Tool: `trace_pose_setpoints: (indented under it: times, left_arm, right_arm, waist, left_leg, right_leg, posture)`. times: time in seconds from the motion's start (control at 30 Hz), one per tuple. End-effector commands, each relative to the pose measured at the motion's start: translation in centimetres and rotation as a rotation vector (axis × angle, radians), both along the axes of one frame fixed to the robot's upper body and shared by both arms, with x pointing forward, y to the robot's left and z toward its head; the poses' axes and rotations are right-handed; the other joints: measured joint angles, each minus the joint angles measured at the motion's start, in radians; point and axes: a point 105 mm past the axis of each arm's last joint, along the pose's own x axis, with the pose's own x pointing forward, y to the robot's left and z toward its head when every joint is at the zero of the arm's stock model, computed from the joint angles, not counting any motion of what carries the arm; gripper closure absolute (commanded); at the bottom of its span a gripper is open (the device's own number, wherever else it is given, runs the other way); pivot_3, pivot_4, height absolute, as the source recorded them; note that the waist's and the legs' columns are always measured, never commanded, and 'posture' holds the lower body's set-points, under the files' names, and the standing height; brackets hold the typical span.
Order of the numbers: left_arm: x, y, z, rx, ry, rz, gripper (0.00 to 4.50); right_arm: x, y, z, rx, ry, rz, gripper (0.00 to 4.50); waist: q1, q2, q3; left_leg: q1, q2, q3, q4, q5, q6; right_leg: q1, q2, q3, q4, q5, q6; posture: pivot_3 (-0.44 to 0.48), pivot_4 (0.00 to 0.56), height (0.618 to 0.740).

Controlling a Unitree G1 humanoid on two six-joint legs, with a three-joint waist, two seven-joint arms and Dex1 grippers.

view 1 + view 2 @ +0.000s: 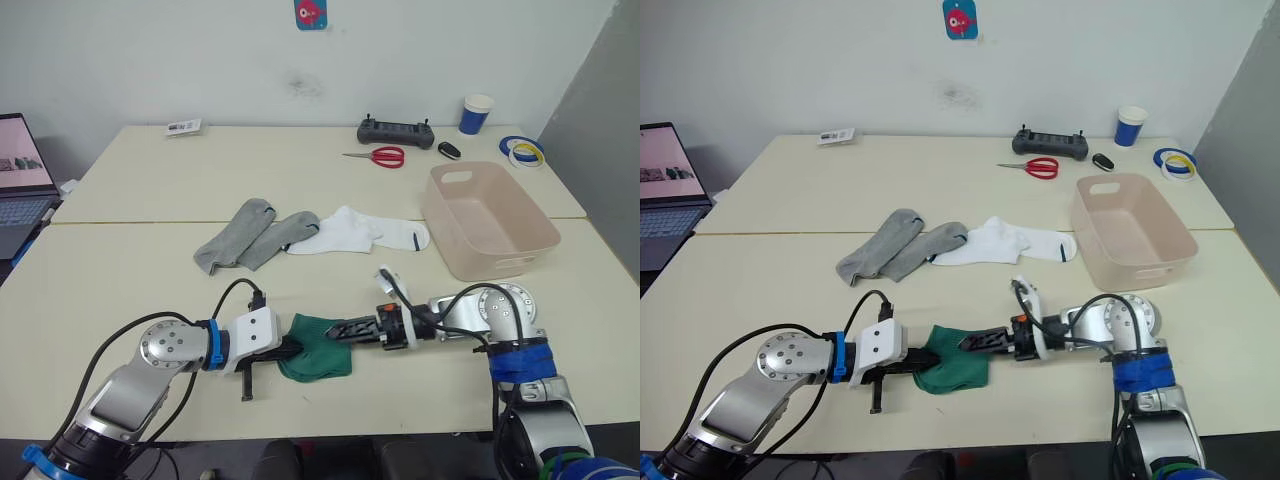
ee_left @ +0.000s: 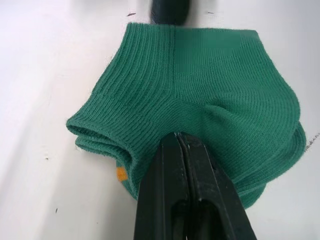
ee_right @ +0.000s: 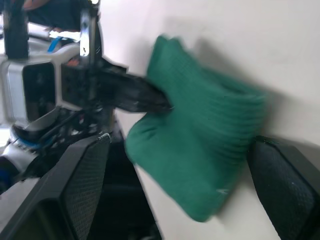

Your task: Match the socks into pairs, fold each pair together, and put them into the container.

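Observation:
The two dark green socks [image 1: 318, 350] lie folded together near the table's front edge. My left gripper [image 1: 291, 348] is shut on their left edge, its fingertips [image 2: 176, 142] pinching the fabric. From the right, my right gripper [image 1: 345, 327] reaches over the same bundle, open, with the green fabric [image 3: 200, 145] between its spread fingers [image 3: 80, 180]. Two grey socks [image 1: 248, 236] and the white socks [image 1: 362, 232] lie side by side mid-table. The pale pink container [image 1: 530, 240] stands to their right with nothing visible inside.
At the back of the table are red scissors [image 1: 380, 156], a black controller [image 1: 395, 131], a black mouse [image 1: 449, 149], a blue-and-white cup [image 1: 477, 113] and tape rolls [image 1: 522, 150]. A laptop [image 1: 20, 185] sits at far left, a small card [image 1: 183, 126] at back left.

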Motion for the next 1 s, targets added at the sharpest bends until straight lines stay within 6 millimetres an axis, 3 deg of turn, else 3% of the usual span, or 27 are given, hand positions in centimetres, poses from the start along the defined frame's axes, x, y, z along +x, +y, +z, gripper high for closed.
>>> trace_pose_setpoints:
  times: [0.03, 0.3, 0.47, 0.57, 0.93, 1.0]
  left_arm:
    - [-0.4, 0.7, -1.4, 0.057, 0.047, 0.016, 4.50]
    - [-0.5, 0.6, -1.4, 0.048, 0.054, 0.022, 4.50]
    - [-0.5, 0.8, -1.3, 0.049, 0.054, 0.023, 4.50]
    - [-0.4, 0.8, -1.2, 0.045, 0.050, 0.024, 4.50]
    - [-0.1, 0.6, -0.8, 0.008, 0.035, 0.021, 4.50]
    - [0.0, 0.5, -0.5, -0.024, 0.040, 0.029, 4.50]
  right_arm:
    - [-0.7, 0.7, 0.6, 0.044, 0.031, 0.036, 0.03]
    - [1.2, 1.1, 0.6, 0.066, 0.038, -0.089, 0.03]
    - [1.0, 1.2, 0.5, 0.071, 0.031, -0.099, 0.03]
    - [0.9, 1.4, 0.3, 0.061, 0.024, -0.102, 0.59]
    - [1.0, 1.2, -0.2, 0.027, -0.003, -0.111, 4.47]
    - [1.1, 1.2, -0.2, 0.026, -0.008, -0.114, 4.49]
  waist:
    - [0.000, 0.000, 0.000]
    - [-0.002, 0.000, 0.000]
    - [-0.002, 0.000, 0.000]
    - [-0.002, 0.001, 0.000]
    - [-0.003, 0.001, 0.000]
    - [-0.003, 0.001, 0.000]
  left_leg:
    - [0.000, 0.000, 0.000, 0.000, 0.000, 0.000]
    - [0.000, 0.000, 0.000, 0.000, 0.000, 0.000]
    - [0.000, 0.000, 0.000, 0.000, 0.000, 0.000]
    - [0.000, 0.000, 0.000, 0.000, 0.000, 0.000]
    - [0.000, 0.000, 0.000, -0.001, 0.000, 0.000]
    - [-0.001, 0.000, 0.000, -0.001, 0.000, 0.000]
  right_leg:
    - [0.000, 0.000, 0.000, 0.000, 0.000, 0.000]
    - [0.000, 0.000, 0.000, 0.000, 0.000, 0.000]
    - [0.000, 0.000, 0.000, -0.001, 0.000, 0.000]
    - [-0.001, 0.000, 0.000, -0.001, 0.000, 0.000]
    - [-0.001, 0.000, 0.000, -0.002, 0.000, 0.000]
    - [-0.001, 0.000, 0.000, -0.002, 0.000, 0.000]
  posture:
    - [0.000, 0.150, 0.740]
    - [0.000, 0.150, 0.740]
    - [0.000, 0.150, 0.740]
    - [0.000, 0.150, 0.740]
    - [0.000, 0.150, 0.740]
    - [0.000, 0.150, 0.740]
